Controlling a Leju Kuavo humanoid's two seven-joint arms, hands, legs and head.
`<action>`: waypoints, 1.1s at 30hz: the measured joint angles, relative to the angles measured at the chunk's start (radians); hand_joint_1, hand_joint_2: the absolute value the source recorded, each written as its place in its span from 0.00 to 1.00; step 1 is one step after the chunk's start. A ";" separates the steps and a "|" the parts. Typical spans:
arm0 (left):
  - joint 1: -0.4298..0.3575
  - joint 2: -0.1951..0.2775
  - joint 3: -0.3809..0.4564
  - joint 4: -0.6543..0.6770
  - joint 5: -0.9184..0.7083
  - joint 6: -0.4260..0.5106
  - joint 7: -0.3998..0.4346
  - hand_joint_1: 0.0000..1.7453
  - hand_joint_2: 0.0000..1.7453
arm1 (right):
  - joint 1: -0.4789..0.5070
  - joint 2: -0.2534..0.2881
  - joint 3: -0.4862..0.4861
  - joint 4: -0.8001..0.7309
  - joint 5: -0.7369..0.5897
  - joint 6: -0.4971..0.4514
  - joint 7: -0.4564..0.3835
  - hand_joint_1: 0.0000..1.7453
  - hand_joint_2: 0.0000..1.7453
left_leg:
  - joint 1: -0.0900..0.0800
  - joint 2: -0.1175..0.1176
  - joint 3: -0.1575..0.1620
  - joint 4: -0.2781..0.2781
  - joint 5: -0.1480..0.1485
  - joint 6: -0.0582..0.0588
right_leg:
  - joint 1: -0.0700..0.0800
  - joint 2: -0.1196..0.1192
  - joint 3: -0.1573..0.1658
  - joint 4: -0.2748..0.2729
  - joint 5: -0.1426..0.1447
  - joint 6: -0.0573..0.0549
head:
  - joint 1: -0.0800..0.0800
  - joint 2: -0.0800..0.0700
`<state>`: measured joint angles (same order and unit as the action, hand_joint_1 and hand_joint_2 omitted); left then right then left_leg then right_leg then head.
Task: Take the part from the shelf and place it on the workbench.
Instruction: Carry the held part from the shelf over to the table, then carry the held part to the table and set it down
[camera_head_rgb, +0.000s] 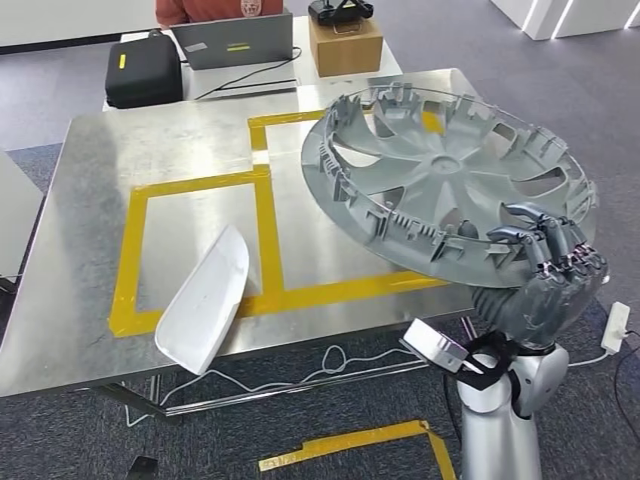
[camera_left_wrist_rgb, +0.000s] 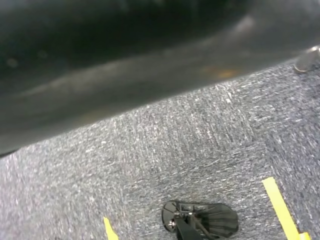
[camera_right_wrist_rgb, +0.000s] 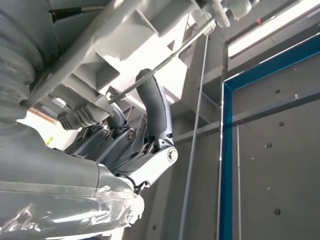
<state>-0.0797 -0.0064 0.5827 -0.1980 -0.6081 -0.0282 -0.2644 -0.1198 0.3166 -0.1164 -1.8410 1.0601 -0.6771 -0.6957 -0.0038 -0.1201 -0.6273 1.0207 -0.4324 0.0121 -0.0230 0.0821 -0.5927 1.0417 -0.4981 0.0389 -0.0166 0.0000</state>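
Above the right end of the metal table, a large round grey plastic wheel cover is hanging tilted, ribbed inner face upward, its near rim lower than its far rim. It is not resting on the table surface; it is being carried at its near right edge by the right hand. Dark fingers are curling over the rim from above, clamping the cover against the palm. From the right wrist view, a dark finger is pressing against the grey underside structure of the wheel cover.

Yellow tape is marking two rectangular outlines on the table; the cover is hanging over the right-hand outline. A white curved plastic panel is lying across the near border of the left-hand outline, overhanging the table's front edge.

Behind the table, a black case, a grey laptop and a brown cardboard box are sitting on a second surface, with a person in an orange top behind them.

The left hand's state cannot be told; the left wrist view is looking down at grey carpet.
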 joint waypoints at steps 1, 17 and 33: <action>0.001 0.000 0.000 0.000 0.000 0.000 0.000 0.00 0.00 | 0.000 0.000 0.000 0.001 0.000 0.000 0.000 1.00 1.00 | 0.002 -0.011 -0.005 0.001 0.002 -0.006 | 0.000 0.010 0.006 -0.008 -0.005 -0.003 | 0.000 0.000; 0.006 0.004 -0.001 0.000 -0.002 -0.002 0.002 0.00 0.00 | 0.000 0.001 0.003 0.016 0.008 0.000 0.008 1.00 1.00 | -0.014 0.194 -0.015 0.004 0.009 -0.013 | 0.019 -0.192 0.067 -0.028 -0.046 -0.016 | -0.012 0.000; 0.005 0.006 0.000 0.000 -0.001 -0.010 0.004 0.00 0.00 | 0.002 0.000 0.014 0.038 0.013 0.000 0.001 1.00 1.00 | -0.008 0.088 0.015 0.004 -0.015 0.005 | 0.013 -0.077 0.005 -0.016 0.005 -0.010 | -0.003 0.000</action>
<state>-0.0744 -0.0004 0.5825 -0.1976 -0.6089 -0.0380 -0.2602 -0.1180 0.3166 -0.1020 -1.8030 1.0733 -0.6771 -0.6947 -0.0113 -0.0318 -0.6123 1.0244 -0.4472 0.0174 -0.0103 0.0053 -0.5875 1.0257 -0.4936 0.0292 -0.0194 0.0000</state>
